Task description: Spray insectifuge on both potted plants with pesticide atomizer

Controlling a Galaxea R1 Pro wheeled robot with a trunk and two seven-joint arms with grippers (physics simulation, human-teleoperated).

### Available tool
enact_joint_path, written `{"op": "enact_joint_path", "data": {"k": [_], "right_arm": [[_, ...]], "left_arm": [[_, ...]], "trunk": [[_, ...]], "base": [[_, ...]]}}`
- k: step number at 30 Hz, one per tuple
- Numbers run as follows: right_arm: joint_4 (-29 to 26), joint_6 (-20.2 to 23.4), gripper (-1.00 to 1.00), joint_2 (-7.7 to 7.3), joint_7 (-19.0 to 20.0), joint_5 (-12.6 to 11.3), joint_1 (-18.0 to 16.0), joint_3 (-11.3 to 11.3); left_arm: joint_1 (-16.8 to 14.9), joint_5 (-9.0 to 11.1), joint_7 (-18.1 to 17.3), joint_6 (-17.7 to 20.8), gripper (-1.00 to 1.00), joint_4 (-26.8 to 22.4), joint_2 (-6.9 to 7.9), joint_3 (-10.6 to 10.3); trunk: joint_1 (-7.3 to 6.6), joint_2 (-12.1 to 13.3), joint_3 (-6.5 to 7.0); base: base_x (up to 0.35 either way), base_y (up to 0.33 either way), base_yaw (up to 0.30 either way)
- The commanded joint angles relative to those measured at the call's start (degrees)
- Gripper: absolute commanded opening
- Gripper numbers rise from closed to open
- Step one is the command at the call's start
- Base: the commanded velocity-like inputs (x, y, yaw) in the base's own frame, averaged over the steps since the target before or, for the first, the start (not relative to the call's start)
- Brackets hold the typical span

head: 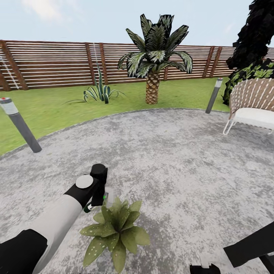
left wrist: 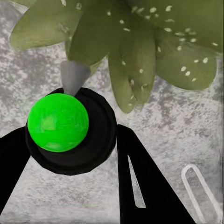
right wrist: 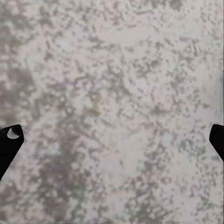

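Observation:
My left gripper [head: 99, 189] is shut on the pesticide atomizer [head: 107, 196], a small dark bottle. In the left wrist view the atomizer [left wrist: 70, 133] sits between the black fingers [left wrist: 140, 182] and shows a bright green round top and a grey nozzle. The nozzle points at the leaves of a potted plant [left wrist: 140, 51]. That plant [head: 116, 228], a low rosette of speckled green leaves, stands on the grey paving just right of and below the gripper. The second potted plant is out of view. My right gripper [right wrist: 112, 137] hangs open over bare paving, low at the right [head: 205, 269].
Grey lamp posts stand at the left [head: 21, 125] and back right [head: 214, 95] of the round paved patch [head: 163, 152]. A wicker chair [head: 253, 104] is at the right. A palm [head: 152, 76], an agave [head: 99, 93] and the slat fence [head: 53, 64] lie beyond on the lawn.

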Motion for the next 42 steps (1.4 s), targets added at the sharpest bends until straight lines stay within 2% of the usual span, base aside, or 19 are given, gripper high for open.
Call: {"op": "enact_joint_path", "data": {"k": [1, 10, 21, 24, 28, 30, 31, 32, 33, 34, 35, 36, 38, 42], "right_arm": [[0.0, -0.1, 1.0, -0.01, -0.1, -0.5, 0.0, 0.5], [0.0, -0.1, 1.0, -0.01, -0.1, -0.5, 0.0, 0.5], [0.1, -0.1, 1.0, -0.04, -0.1, -0.5, 0.0, 0.5], [0.1, -0.1, 1.0, -0.73, -0.1, -0.4, 0.0, 0.5], [0.1, -0.1, 1.0, -0.88, -0.1, -0.4, 0.0, 0.5], [0.1, -0.1, 1.0, -0.89, -0.1, -0.4, 0.0, 0.5], [0.1, -0.1, 1.0, -0.89, -0.1, -0.4, 0.0, 0.5], [0.1, -0.1, 1.0, -0.89, -0.1, -0.4, 0.0, 0.5], [0.1, -0.1, 1.0, -0.89, -0.1, -0.4, 0.0, 0.5], [0.1, -0.1, 1.0, -0.89, -0.1, -0.4, 0.0, 0.5], [0.1, -0.1, 1.0, -0.89, -0.1, -0.4, 0.0, 0.5], [0.1, 0.0, 1.0, -0.89, -0.1, -0.4, 0.0, 0.5], [0.1, 0.0, 1.0, -0.85, -0.1, -0.4, 0.0, 0.5], [0.0, 0.0, 1.0, -0.81, -0.1, -0.5, 0.0, 0.5]], "left_arm": [[0.0, -0.3, -0.4, 0.7, -1.0, 0.0, 0.17, -0.1], [0.0, -0.2, -0.4, 2.1, -1.0, 0.0, 0.18, -0.3], [0.3, -0.2, -0.4, 2.1, -1.0, 0.0, 0.46, 0.0], [0.3, -0.2, -0.4, 2.2, -1.0, 0.0, 0.45, 0.0], [0.3, -0.2, -0.4, 2.2, -1.0, 0.0, 0.56, 0.0], [0.4, -0.2, -0.4, 2.2, -1.0, 0.1, 1.3, 0.0], [1.7, -0.1, -0.4, 2.2, -1.0, 0.2, 2.53, 0.1], [2.9, -0.1, -0.4, 2.2, -1.0, 0.1, 3.08, 0.4], [5.0, -0.1, -0.4, 2.2, -1.0, 0.1, 3.64, 1.7], [7.5, -0.1, -0.4, 2.2, -1.0, 0.1, 4.03, 4.9], [8.6, 0.0, -0.4, 2.2, -1.0, 0.4, 4.12, 8.8], [9.1, 0.0, 0.9, 2.2, -1.0, 0.6, 3.99, 10.7], [9.8, 0.0, 1.7, 2.3, -1.0, 0.6, 3.56, 11.6], [10.3, -0.1, 2.0, 3.2, -1.0, 0.3, 2.19, 11.9]], "trunk": [[-0.01, 0.0, -0.05], [-0.01, 0.0, -0.05], [-0.01, 0.0, -0.05], [-0.01, 0.0, -0.05], [-0.01, 0.0, -0.05], [-0.01, 0.0, -0.05], [-0.01, 0.0, -0.05], [-0.01, 0.0, -0.05], [-0.01, 0.0, -0.05], [-0.01, 0.0, -0.05], [-0.01, 0.0, -0.05], [-0.01, 0.0, -0.05], [-0.01, 0.0, -0.05], [-0.01, 0.0, -0.05]], "base": [[0.0, 0.0, 0.277], [-0.021, -0.09, 0.071], [-0.227, -0.197, 0.113], [-0.321, -0.026, 0.002], [-0.199, -0.002, 0.0], [-0.037, 0.0, 0.0], [-0.012, 0.0, 0.0], [-0.008, 0.0, 0.0], [-0.004, 0.0, 0.0], [-0.001, 0.0, 0.0], [0.0, 0.0, 0.0], [0.0, 0.0, 0.0], [0.0, 0.0, 0.0], [0.0, 0.0, 0.0]]}}
